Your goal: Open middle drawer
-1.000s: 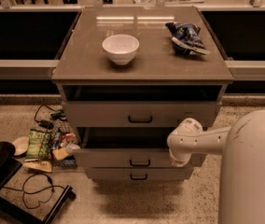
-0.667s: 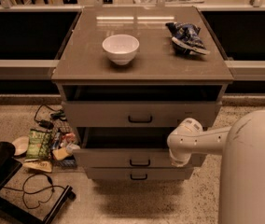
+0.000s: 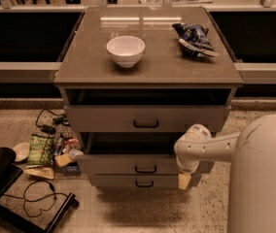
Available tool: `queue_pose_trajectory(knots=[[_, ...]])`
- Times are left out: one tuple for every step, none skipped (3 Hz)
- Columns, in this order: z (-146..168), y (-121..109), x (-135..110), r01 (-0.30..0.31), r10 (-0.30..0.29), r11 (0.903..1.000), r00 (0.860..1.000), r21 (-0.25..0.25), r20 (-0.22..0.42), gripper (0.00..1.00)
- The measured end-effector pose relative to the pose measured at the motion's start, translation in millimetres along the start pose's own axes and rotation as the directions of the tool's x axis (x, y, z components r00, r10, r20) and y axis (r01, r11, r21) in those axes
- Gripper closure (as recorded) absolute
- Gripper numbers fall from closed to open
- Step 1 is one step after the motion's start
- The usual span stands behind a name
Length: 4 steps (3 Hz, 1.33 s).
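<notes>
Claw [image 3: 184,180] — right of middle drawer [image 3: 113,164]

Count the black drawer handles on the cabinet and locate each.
3: top drawer handle, middle drawer handle, bottom drawer handle, each centred on its front. The gripper hangs right of the lower two.

Hand [image 3: 183,180] (beside middle drawer [image 3: 113,164]) half-hidden

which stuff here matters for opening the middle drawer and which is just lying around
Job: middle drawer, its black handle, gripper by the drawer's right end.
Lying about: white bowl, blue bag on the cabinet top; packets and cables on the floor.
</notes>
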State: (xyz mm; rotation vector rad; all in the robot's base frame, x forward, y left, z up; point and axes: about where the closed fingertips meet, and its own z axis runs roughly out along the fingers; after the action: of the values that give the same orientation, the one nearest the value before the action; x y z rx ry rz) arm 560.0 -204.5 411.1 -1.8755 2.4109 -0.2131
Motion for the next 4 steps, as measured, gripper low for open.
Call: queue_pose_trajectory(knots=[[0.0,0.0,0.0,0.000,0.000,1.0000,1.000,0.000,0.000,0.00],[1.8,-15.1,3.1,-0.012,0.014,0.9990,0.999,-0.044,0.035,0.00],[1.8,-16.3,1.7,-0.006,0.008,0.9991,0.999,-0.043,0.038,0.00],[4.1,-4.4,4.9,-0.024,0.026,0.9983,0.999,-0.052,0.038,0.18]])
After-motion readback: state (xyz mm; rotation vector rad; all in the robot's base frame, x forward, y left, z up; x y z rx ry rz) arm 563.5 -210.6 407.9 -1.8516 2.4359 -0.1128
